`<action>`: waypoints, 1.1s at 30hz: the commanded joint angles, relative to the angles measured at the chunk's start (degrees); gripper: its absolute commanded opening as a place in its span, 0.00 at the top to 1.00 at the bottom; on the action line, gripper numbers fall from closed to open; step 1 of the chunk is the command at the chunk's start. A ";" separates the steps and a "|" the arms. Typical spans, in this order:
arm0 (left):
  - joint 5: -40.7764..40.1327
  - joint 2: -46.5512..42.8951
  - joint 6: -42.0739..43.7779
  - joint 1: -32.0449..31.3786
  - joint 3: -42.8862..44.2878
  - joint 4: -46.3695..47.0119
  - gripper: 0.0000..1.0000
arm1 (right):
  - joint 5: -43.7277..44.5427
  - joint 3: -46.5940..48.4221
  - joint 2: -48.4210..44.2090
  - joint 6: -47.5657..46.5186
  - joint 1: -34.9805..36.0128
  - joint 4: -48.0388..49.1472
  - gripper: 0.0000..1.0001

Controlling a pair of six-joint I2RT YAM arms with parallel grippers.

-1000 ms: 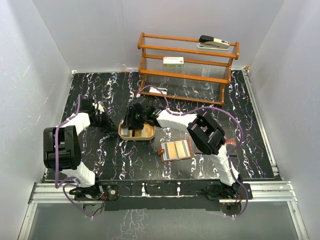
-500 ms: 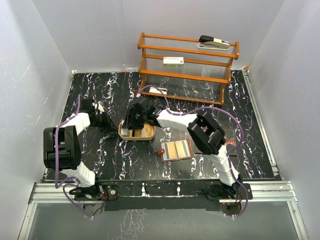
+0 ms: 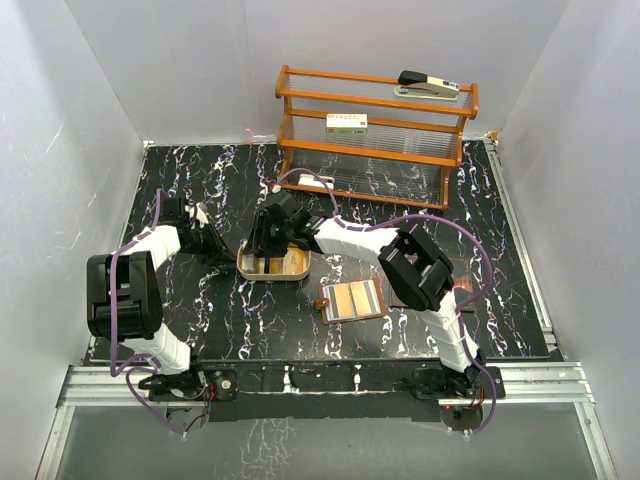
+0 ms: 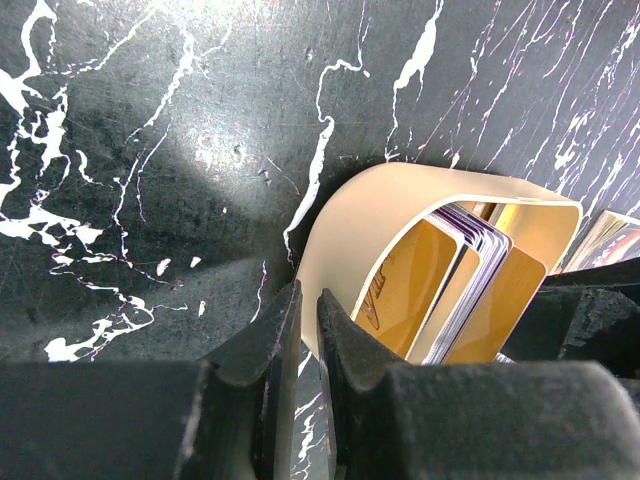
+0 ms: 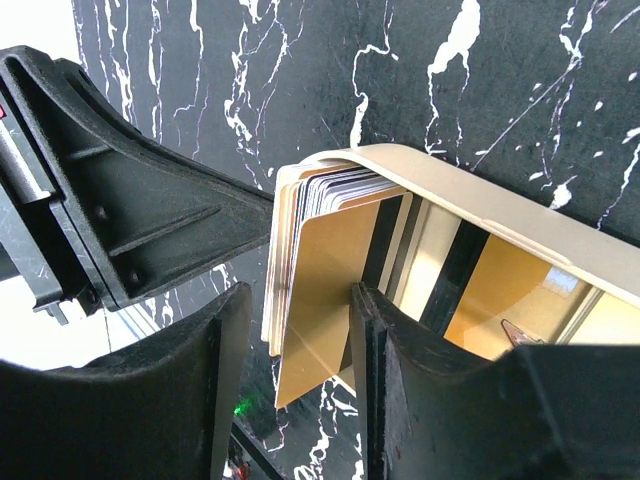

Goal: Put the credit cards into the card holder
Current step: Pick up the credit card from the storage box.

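Tan tray [image 4: 350, 230] sits on worktop [image 3: 200, 170] w/ credit cards [image 5: 320, 260] on edge inside. The left gripper [image 4: 310, 302] rests shut against its wall, steadying it; right gripper [image 5: 300, 295], jaws half-wide, straddles the stack. Best: clamp square, lift straight, then carry right & nearer to open card holder [image 3: 352, 300].

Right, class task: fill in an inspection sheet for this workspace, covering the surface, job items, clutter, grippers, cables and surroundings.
Surface: black marble-patterned table; no spills seen.
Job's things: cards stand on edge in a tan tray; brown wallet lies open beside the tray.
Clutter: stapler and white box on the wooden shelf.
Grippers: left gripper shut against the tray's outside; right gripper astride the cards, grip unclear.
Cables: purple cables loop along both arms.
Surroundings: plain white walls.
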 commanded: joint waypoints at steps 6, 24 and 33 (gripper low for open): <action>3.70 -0.21 0.17 -0.29 -0.19 -0.85 0.89 | -0.51 2.38 -4.51 0.57 1.13 4.66 0.71; -0.70 -4.77 -1.51 -0.34 2.16 -3.05 0.85 | 7.27 1.01 -9.22 -3.16 1.13 -4.20 0.95; 0.45 -11.41 -0.27 -0.30 6.20 -6.26 0.84 | 11.23 0.48 -12.36 -11.97 1.01 -8.16 1.00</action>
